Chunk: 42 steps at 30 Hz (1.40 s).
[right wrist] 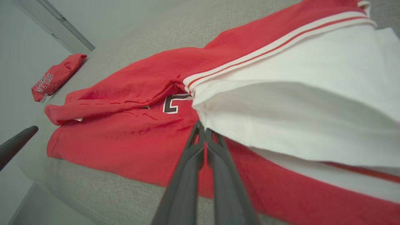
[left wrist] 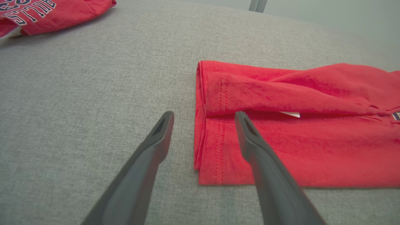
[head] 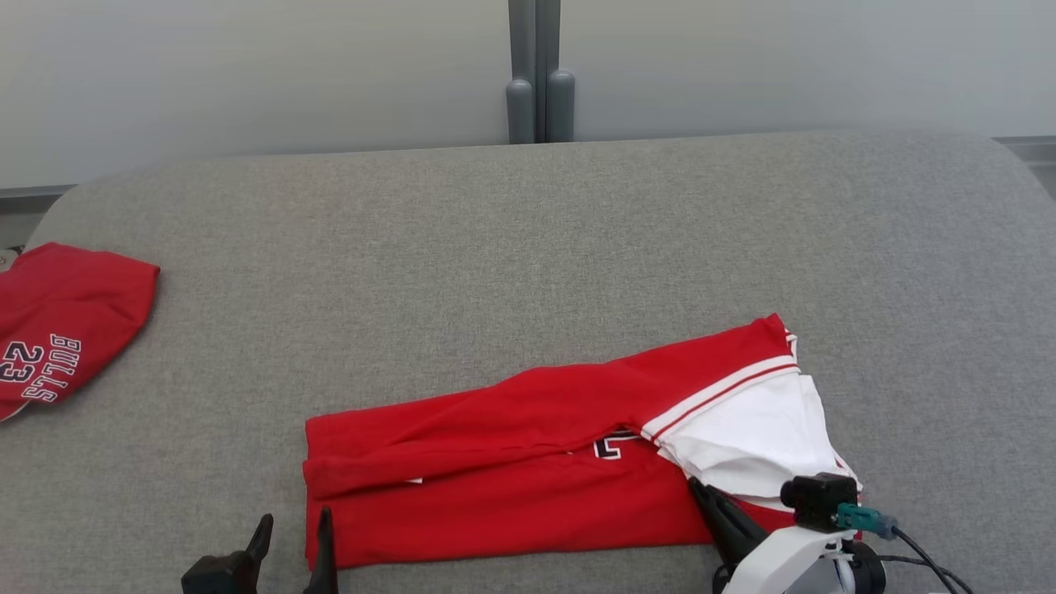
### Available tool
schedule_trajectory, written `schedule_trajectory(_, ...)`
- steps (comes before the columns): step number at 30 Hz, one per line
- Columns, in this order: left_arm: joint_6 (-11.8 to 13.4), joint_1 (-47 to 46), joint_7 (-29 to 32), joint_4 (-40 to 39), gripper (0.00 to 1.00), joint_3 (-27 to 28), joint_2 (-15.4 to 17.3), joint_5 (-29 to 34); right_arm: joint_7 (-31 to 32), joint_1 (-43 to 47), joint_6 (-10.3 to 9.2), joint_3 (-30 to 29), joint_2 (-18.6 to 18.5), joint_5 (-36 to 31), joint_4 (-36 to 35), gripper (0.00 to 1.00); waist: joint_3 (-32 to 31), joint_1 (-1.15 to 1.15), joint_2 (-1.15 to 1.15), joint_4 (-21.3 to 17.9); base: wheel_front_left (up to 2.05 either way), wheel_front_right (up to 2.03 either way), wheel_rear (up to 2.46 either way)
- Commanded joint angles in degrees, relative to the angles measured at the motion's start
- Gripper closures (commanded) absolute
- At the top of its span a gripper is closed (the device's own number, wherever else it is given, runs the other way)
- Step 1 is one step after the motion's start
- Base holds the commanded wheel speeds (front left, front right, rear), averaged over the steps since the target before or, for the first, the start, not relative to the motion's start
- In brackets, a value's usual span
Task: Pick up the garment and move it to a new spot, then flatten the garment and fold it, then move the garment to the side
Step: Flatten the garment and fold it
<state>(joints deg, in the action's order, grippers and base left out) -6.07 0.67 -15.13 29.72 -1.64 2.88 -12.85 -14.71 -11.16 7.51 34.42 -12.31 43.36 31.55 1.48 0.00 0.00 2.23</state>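
Note:
The garment (head: 528, 445) is a red jersey with a white striped part at its right end. It lies folded into a long band on the grey padded table (head: 528, 247). My right gripper (head: 698, 488) is shut, its tips pinching the lower corner of the white layer (right wrist: 281, 103) where that layer meets the red cloth. In the right wrist view the right gripper (right wrist: 203, 127) has its fingers pressed together. My left gripper (head: 293, 532) stands open at the garment's left hem (left wrist: 203, 125). One finger (left wrist: 161, 131) is over the table, the other (left wrist: 247, 134) over the red cloth.
A second red folded garment printed "BULLS 23" (head: 66, 330) lies at the table's far left edge, also seen in the left wrist view (left wrist: 53, 12). Two grey posts (head: 540, 91) stand behind the table. Bare grey surface stretches behind and right of the jersey.

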Motion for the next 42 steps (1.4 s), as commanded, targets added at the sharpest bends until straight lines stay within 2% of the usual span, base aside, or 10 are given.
schedule_trajectory(1,0.0,-0.4,0.0,0.0,0.0,0.2,0.1,-0.1,-0.2,1.1,-0.05,0.4,-0.4,0.7,-0.2,1.0,-0.1,0.0,0.0,-0.1,0.0,0.0,0.0)
schedule_trajectory(2,0.0,-0.3,0.0,0.1,0.0,0.3,0.1,-0.1,-0.1,1.6,-0.05,0.7,-0.6,0.8,-0.2,1.0,-0.2,0.0,0.0,-0.2,0.0,0.0,0.0)
schedule_trajectory(3,0.0,-0.1,0.0,0.2,0.0,0.4,0.1,-0.1,0.2,2.1,-0.05,0.8,-0.7,1.1,0.2,0.59,-0.3,0.0,0.0,-0.3,0.0,0.0,0.0)
schedule_trajectory(4,0.0,0.0,0.0,0.2,0.0,0.4,0.1,-0.1,0.4,2.4,-0.05,0.9,-0.8,1.2,0.5,0.0,-0.5,0.0,0.0,-0.4,0.0,0.0,0.0)
schedule_trajectory(9,0.0,0.6,0.0,0.5,0.0,0.6,0.1,-0.2,0.3,4.7,-0.05,2.4,-1.7,0.7,-0.3,0.0,-1.1,0.0,0.0,-0.9,0.0,0.0,0.0)
schedule_trajectory(13,0.6,1.3,0.0,0.1,0.0,0.8,0.1,-0.2,0.5,6.6,-0.05,3.9,-3.9,0.2,-3.2,0.0,-1.6,0.0,0.0,-1.7,0.0,0.0,0.0)
schedule_trajectory(20,1.4,1.0,0.0,-1.0,0.0,0.6,0.1,0.5,-0.4,4.8,-0.05,-5.8,-6.5,-4.5,-6.5,0.0,-1.5,0.0,0.0,-2.8,0.0,0.0,0.0)
schedule_trajectory(26,1.6,-1.2,0.0,-1.5,0.0,-1.1,0.1,0.2,0.3,-0.8,-0.05,-11.0,-5.7,-9.8,-2.1,0.0,0.6,0.0,0.0,-0.9,0.0,0.0,0.0)
schedule_trajectory(31,1.6,-1.8,0.0,-1.3,0.0,-1.5,0.1,0.7,1.9,-4.9,-0.05,-14.3,-4.1,-12.6,4.8,0.0,2.2,0.0,0.0,1.0,0.0,0.0,0.0)
schedule_trajectory(42,1.3,-2.5,0.0,-1.2,0.0,-0.7,0.1,1.0,3.9,-9.4,-0.08,-16.7,-2.3,-11.7,18.9,0.0,4.0,0.0,0.0,2.6,0.0,0.0,0.0)
